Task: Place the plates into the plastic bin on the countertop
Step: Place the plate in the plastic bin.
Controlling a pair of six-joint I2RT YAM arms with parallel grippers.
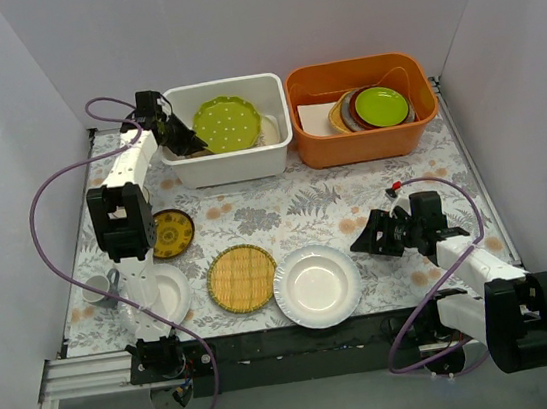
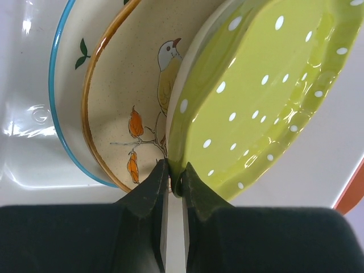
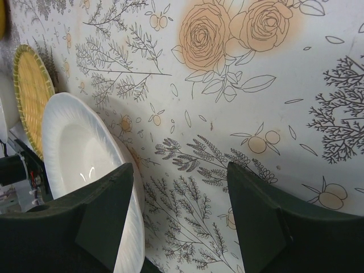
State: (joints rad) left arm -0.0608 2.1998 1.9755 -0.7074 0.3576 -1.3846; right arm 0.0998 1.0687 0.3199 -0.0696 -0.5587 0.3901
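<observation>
Gripping the lower rim of the green dotted plate: left hand, reached into the white bin at the far side of the desk, fingers closed tight on that rim. The plate is held tilted inside the bin, its back against a bird plate. Under that, on the bin floor, lies a blue-rimmed plate with a leaf print.

Open and holding nothing: right hand, fingers spread wide, low over the flowered cloth of the desk.

Flat on the desk, near the right hand: deep white plate, just off one fingertip; whether they touch cannot be told.

Flat, just past the deep white plate as seen from the right hand: bamboo plate.

On the desk well behind the left hand, beside that arm's lower links: small dark-yellow plate and flat white plate, the latter partly under the arm.

Next to the flat white plate: grey cup.

Beside the white bin, on the side away from the left hand: orange tub, holding a stack topped by a lime-green plate.
</observation>
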